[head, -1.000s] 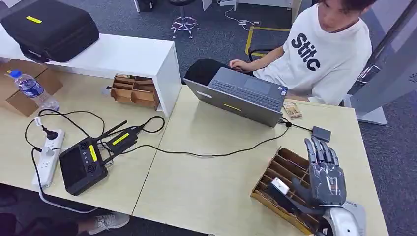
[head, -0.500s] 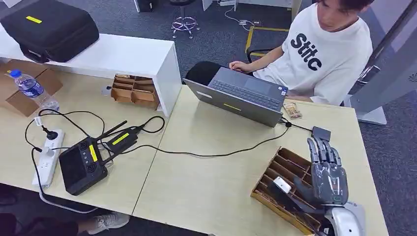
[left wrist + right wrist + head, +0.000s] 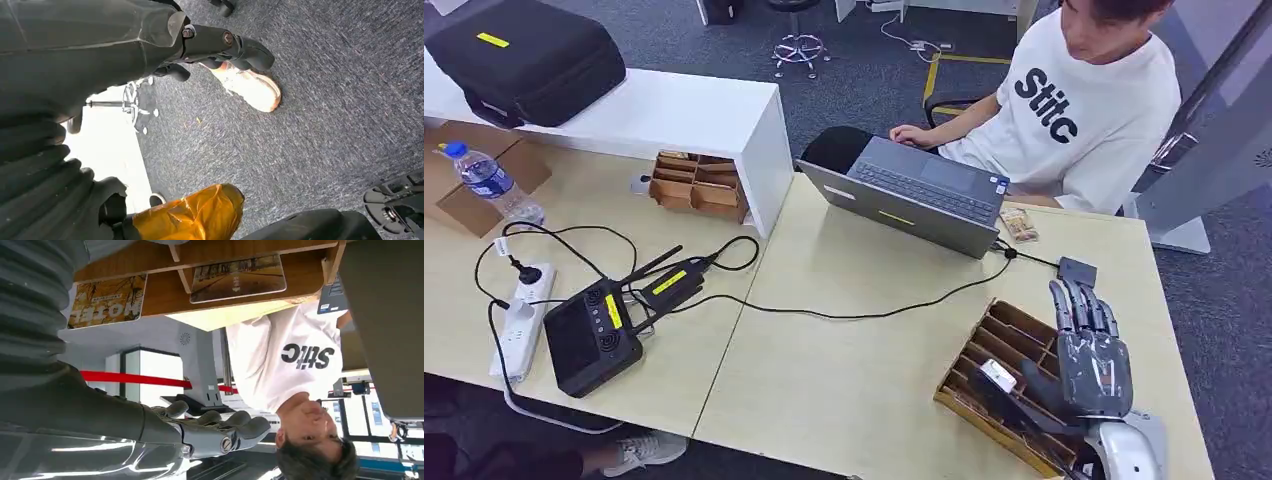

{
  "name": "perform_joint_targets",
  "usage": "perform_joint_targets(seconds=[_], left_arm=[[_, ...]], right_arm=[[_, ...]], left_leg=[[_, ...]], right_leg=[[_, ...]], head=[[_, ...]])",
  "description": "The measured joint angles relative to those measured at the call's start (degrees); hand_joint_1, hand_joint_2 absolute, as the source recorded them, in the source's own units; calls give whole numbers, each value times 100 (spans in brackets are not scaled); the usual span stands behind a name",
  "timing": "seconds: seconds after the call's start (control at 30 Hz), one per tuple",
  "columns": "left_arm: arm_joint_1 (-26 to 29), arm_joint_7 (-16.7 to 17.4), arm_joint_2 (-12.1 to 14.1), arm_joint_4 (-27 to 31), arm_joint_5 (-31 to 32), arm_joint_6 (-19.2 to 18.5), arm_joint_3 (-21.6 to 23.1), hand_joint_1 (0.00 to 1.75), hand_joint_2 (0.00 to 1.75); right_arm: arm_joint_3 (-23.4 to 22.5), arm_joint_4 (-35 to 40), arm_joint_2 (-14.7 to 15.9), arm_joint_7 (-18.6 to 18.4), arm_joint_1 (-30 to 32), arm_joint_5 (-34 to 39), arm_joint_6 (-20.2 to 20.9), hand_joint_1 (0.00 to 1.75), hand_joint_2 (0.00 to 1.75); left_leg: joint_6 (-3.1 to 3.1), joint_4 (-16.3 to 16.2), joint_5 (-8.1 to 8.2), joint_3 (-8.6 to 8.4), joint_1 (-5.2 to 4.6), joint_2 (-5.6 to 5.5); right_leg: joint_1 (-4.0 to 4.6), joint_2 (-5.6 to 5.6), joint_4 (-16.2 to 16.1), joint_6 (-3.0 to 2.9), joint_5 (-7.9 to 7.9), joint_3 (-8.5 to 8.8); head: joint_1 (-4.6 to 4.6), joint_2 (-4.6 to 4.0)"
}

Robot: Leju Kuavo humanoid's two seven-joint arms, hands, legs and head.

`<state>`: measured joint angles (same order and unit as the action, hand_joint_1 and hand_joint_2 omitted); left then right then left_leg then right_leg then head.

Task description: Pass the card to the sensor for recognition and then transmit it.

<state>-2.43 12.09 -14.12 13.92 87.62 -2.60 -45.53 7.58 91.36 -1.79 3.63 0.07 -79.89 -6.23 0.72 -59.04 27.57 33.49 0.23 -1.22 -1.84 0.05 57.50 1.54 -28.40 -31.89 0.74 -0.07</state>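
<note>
My right hand point(image 3: 1089, 360) hovers over the near right end of a wooden slotted card tray point(image 3: 994, 340) on the table's right side, fingers straight and spread, thumb reaching toward the slots. A small white piece point(image 3: 998, 376) sits by the thumb tip; I cannot tell what it is. In the right wrist view the fingers point(image 3: 220, 430) hold nothing, and two picture cards point(image 3: 107, 300) point(image 3: 237, 277) lie in the tray's compartments. The sensor, a small black square point(image 3: 1077, 271), lies beyond the tray, cabled toward the laptop. My left hand point(image 3: 220, 45) hangs over carpet, holding nothing.
A person in a white shirt point(image 3: 1084, 110) sits at the far side behind a grey laptop point(image 3: 914, 195). A black cable point(image 3: 854, 315) crosses the table. A controller point(image 3: 589, 340), a power strip point(image 3: 519, 320), a water bottle point(image 3: 489, 180) and a second wooden tray point(image 3: 696, 185) are at left.
My right hand has edged very slightly rightward and lower over the tray. Nothing else on the table has moved.
</note>
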Motion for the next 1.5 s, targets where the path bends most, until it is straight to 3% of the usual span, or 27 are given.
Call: perform_joint_targets(seconds=[0.73, 1.0, 1.5], left_arm=[[0, 2, 0, 0, 0, -2, 4, 0, 175], [-9, 13, 13, 0, 0, -57, 179, 0, 175], [-10, 42, 15, 0, 0, -63, 199, 0, 175]], right_arm=[[0, -4, -4, 0, -8, 4, 7, 0, 175], [-94, -459, -223, 66, -594, -33, 111, 0, 175], [-118, -695, -326, 77, -706, -35, 109, 0, 175]], left_leg=[[0, 0, 0, 1, 0, 0], [-1, 0, -3, -2, 0, 3], [-1, 0, -1, -1, 0, 4]], right_leg=[[0, 0, 0, 0, 0, 1], [0, 2, 1, -3, 3, 1], [0, 3, 1, -2, 2, 0]], head=[[0, 0], [0, 0], [0, 0]])
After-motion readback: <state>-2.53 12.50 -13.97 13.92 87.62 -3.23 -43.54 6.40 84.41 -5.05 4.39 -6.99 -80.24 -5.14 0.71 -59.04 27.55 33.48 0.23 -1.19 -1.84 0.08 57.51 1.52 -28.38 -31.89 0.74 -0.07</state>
